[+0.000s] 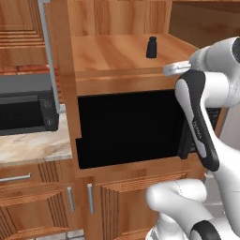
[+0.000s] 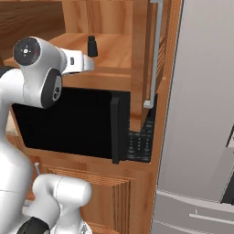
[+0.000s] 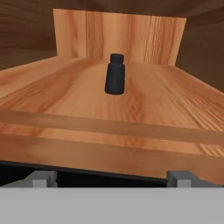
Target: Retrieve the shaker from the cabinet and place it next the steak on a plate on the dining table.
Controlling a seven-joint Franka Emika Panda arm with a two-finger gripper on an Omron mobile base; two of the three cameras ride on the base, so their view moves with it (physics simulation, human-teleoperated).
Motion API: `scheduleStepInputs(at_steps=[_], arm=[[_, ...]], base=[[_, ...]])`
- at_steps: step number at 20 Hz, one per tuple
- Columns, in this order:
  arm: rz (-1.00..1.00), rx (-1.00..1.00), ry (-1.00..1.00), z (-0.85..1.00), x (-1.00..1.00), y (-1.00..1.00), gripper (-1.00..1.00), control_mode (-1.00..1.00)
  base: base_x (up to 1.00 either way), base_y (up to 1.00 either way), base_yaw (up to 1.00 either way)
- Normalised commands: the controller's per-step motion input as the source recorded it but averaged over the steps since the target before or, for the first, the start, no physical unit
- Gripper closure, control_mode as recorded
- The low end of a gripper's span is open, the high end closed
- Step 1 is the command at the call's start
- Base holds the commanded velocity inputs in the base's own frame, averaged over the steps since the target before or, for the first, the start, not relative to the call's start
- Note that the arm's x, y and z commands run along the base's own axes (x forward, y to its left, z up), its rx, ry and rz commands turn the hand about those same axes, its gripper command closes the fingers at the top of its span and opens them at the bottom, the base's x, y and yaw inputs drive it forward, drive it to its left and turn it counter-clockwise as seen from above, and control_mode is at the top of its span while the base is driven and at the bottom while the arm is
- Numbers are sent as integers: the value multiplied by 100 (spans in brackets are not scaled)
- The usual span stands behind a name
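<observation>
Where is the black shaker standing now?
The shaker stands upright on the wooden shelf inside the cabinet, toward the front edge, above the black microwave, ahead of the open gripper.

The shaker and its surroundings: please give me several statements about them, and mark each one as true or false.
1. The shaker stands upright on the cabinet shelf. True.
2. The gripper holds the shaker. False: its jaws are open and short of the shaker, at the front edge of the shelf.
3. A black microwave sits directly below the shelf. True.
4. The shaker is white. False: it is black.
5. Other bottles stand beside the shaker. False: it stands alone on the shelf.
</observation>
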Motion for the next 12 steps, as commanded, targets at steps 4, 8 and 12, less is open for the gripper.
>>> scheduleStepInputs(at_steps=[4,8,12], arm=[[0,0,-4,43,19,0,-100,-100],[0,0,-12,13,31,0,-100,-100],[0,0,-3,3,31,0,-100,-100]], base=[[0,0,0],[0,0,0],[0,0,0]])
